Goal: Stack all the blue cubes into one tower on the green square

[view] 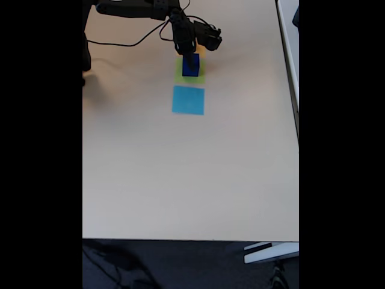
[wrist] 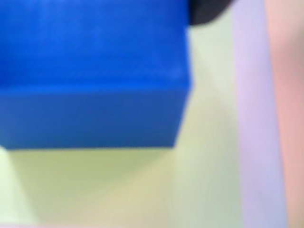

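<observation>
The big blue cube (view: 190, 65) sits on the flat green square (view: 180, 76), right under the gripper (view: 190, 55), whose grip I cannot tell.

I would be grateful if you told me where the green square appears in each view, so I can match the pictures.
Wrist view: the green square fills the lower middle, under and right of the blue cube.
Fixed view: the green square lies top centre, beneath the arm, above the light-blue square.
Shared landmark: the blue cube resting on it.
</observation>
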Motion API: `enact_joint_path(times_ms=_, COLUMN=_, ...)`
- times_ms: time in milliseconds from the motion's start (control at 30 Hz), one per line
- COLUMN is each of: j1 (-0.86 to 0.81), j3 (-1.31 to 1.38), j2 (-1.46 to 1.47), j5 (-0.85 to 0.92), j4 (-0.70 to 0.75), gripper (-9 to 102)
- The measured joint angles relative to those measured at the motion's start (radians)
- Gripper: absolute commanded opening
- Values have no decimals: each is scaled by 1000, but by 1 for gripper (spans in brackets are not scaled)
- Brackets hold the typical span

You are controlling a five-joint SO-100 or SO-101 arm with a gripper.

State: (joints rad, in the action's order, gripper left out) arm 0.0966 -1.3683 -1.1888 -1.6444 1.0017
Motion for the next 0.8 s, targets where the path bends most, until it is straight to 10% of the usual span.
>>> enact_joint_path(times_ms=800, j1=-25, j3=61, j2=-2, j5=64, j4=-35, gripper=34)
